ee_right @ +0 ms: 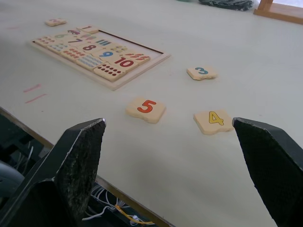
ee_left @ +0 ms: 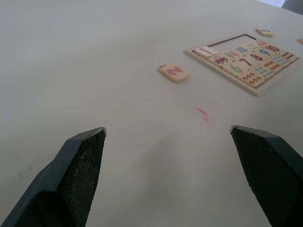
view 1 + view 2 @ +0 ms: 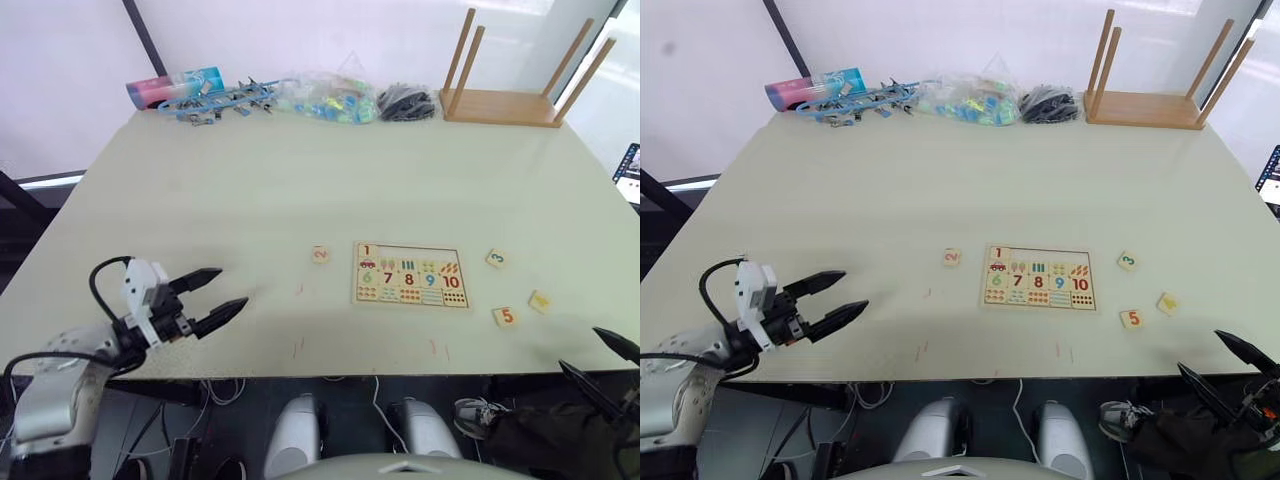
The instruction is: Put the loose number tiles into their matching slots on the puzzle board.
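The table (image 3: 250,190) is seen spread wide, with the puzzle board (image 3: 410,275) lying flat near its front edge, a little right of centre; its 1 already sits at the top left corner and the lower rows look filled, while the rest of the top row is bare wood, so four slots (image 2: 239,40) are judged still open. No tile is held, so the step in hand is taken to be the approach before a first pick. The left gripper (image 3: 215,295) hovers spread wide and empty at the front left, well apart from the board; the right gripper (image 3: 1220,365) hangs parted and empty off the front right corner. Four loose tiles are picked out: the red 2 (image 3: 320,254) just left of the board, the teal 3 (image 3: 495,259), the orange-red 5 (image 3: 505,317) and the yellow 4 (image 1: 214,121) to its right. A reach to the nearest tile is called for next, likely the 5 or the 4 on the right.
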{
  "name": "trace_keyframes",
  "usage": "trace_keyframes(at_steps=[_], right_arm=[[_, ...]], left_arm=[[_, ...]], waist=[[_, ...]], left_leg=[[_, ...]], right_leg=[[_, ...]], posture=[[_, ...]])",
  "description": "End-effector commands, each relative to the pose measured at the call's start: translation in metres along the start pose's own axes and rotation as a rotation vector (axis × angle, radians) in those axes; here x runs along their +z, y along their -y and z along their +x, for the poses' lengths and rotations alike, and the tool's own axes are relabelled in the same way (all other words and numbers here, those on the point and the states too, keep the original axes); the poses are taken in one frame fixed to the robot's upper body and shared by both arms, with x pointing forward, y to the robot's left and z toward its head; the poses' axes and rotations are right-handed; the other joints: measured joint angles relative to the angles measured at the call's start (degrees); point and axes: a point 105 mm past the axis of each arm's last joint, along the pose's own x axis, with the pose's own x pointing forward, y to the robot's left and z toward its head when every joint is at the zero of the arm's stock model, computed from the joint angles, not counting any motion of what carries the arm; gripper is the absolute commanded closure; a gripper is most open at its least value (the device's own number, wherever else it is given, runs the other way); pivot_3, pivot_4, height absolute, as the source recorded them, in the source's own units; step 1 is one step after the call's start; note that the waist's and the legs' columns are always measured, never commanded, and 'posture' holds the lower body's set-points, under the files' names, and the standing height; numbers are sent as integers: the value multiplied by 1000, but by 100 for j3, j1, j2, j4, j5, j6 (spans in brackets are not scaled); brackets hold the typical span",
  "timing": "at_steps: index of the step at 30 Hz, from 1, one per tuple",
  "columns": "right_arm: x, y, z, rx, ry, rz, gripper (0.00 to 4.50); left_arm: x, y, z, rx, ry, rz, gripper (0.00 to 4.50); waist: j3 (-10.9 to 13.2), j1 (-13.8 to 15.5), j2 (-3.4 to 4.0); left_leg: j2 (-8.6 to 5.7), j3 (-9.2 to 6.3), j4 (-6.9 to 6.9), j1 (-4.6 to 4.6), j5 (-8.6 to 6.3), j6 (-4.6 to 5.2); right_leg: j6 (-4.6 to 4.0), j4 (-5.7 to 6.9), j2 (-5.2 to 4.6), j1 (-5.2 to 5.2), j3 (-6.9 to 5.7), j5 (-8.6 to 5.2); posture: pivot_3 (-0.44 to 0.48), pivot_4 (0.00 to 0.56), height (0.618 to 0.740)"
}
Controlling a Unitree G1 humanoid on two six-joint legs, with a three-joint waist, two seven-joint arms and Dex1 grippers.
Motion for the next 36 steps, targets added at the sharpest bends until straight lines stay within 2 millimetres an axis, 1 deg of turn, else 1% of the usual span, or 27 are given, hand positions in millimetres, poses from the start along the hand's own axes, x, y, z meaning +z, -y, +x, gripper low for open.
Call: trace_keyframes(at_steps=[1,8,15,26,36], right_arm=[[8,10,-7,-27,10,-28,0],[10,14,0,-26,11,-34,0],[16,13,5,-21,16,-42,0],[25,10,14,-15,26,-50,0],[38,7,28,-13,42,-59,0]], left_arm=[[12,-2,-9,30,32,47,30],[8,3,-10,17,36,32,30],[4,3,-12,19,34,25,30],[5,1,-11,20,49,27,30],[4,0,-11,21,53,29,30]], waist=[[1,3,2],[4,1,6],[5,-2,8],[8,0,12],[9,0,13]], left_leg=[[0,0,0,1,0,0],[-1,5,-6,1,-1,-1],[-2,11,-22,-2,-1,-1],[-1,12,-25,-4,-1,-2],[0,19,-31,-13,-1,-2]], right_leg=[[0,0,0,0,0,0],[1,-2,-3,-4,0,-1],[-1,-19,0,-8,0,-2],[-1,-21,-3,-13,2,-2],[-1,-24,-7,-27,-1,-2]], posture=[[0,150,738],[0,150,738],[0,150,738],[0,150,738],[0,150,738]])
